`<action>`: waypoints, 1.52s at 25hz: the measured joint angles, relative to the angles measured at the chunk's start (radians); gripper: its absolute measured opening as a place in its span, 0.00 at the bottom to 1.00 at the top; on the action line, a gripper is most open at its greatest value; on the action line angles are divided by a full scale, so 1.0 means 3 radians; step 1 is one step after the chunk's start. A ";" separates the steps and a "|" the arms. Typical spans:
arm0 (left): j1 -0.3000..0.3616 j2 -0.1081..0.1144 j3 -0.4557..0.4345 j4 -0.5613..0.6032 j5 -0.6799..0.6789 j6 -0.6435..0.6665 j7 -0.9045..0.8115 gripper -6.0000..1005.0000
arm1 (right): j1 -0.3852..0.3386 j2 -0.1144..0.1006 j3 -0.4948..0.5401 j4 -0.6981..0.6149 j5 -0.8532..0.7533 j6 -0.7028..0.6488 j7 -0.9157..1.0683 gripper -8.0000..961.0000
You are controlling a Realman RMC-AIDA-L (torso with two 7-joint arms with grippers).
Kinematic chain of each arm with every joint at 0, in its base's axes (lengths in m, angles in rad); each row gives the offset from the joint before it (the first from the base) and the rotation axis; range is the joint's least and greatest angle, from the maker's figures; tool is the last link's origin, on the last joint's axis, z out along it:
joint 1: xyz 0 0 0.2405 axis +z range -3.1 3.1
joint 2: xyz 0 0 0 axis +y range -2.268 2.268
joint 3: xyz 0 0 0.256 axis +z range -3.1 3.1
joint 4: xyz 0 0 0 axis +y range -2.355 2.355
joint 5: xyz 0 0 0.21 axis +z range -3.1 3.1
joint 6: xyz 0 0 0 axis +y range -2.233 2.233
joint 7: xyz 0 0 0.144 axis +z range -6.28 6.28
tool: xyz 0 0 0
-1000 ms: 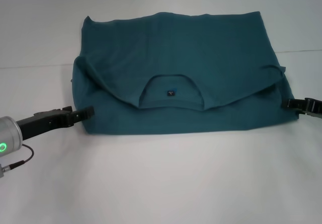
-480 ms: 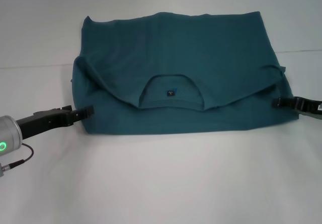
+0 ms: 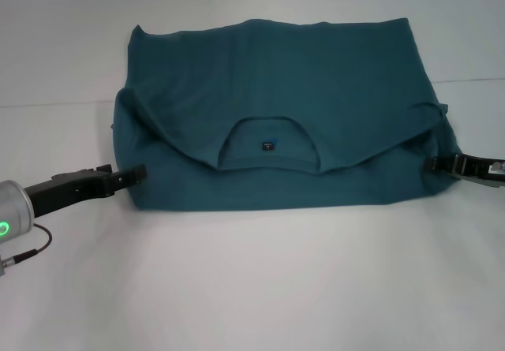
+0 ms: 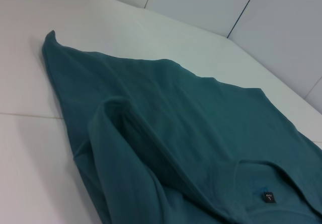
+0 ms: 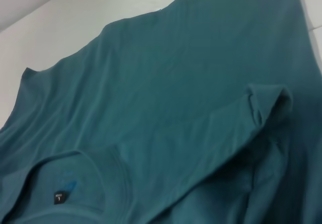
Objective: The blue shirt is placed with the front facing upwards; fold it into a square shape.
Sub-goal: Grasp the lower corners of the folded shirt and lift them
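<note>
Near left edge: left claw (image 3: 132, 175) touching the blue shirt (image 3: 276, 114); grip cannot be told.
Near right edge: right claw (image 3: 439, 162), likewise.
Table (image 3: 252, 288): shirt lies centred, part-folded, collar up.
Risk: uneven pinches skew the fold.

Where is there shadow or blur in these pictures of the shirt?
Head view: even light, the blue shirt sharp, with a soft shadow under its folded-over edge and along the near hem on the table. Left wrist view: cloth nearest the camera is soft, the neck label readable. Right wrist view: slightly soft all over, dark shadow under the fold.
</note>
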 joint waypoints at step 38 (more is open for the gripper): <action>-0.0041 -0.0022 0.0174 -0.0170 0.0018 -0.0115 -0.0014 0.76 | -0.0192 -0.0040 0.0024 -0.0021 0.0365 -0.0090 -0.0182 0.05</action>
